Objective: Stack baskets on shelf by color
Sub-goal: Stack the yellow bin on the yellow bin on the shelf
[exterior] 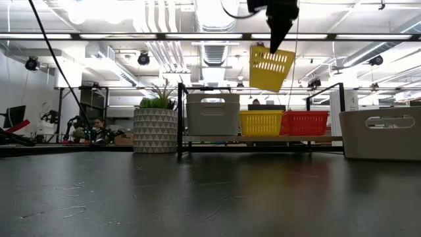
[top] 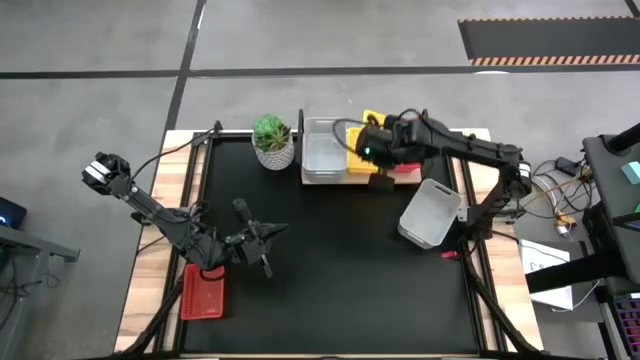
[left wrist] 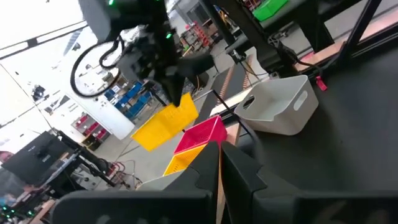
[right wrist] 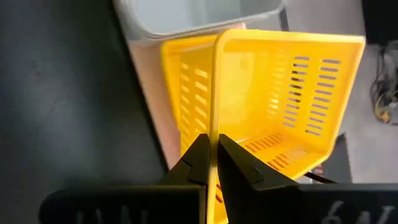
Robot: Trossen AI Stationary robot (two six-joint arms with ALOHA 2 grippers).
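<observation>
Yellow baskets: two are counted; one held basket (exterior: 270,68) is seen in the low view hanging tilted above the shelf (exterior: 260,139), and a second yellow basket (exterior: 261,122) rests on the shelf.
Red baskets: two are counted; one shelf red basket (exterior: 305,122) stands just beside the resting yellow one, and a loose red basket (top: 203,292) lies on the table (top: 330,270) near the left arm.
White-grey baskets: two are counted; a shelf grey basket (top: 324,150) sits at the plant end of the shelf, and a loose grey basket (top: 430,212) lies on the table near the right arm's base.
Plant pot: one plant pot (top: 273,141) is seen just beside the shelf.
Right gripper: the right gripper (right wrist: 212,155) is closed narrowly on one wall of the held basket, above the shelf.
Left gripper: the left gripper (top: 268,236) is held over the table near the loose red basket; whether its fingers are apart cannot be told.
Writing: no readable label is made out.
View differences: the lifted height of the held basket is shown by the low view and the left wrist view; the loose red basket is shown only by the high view.
</observation>
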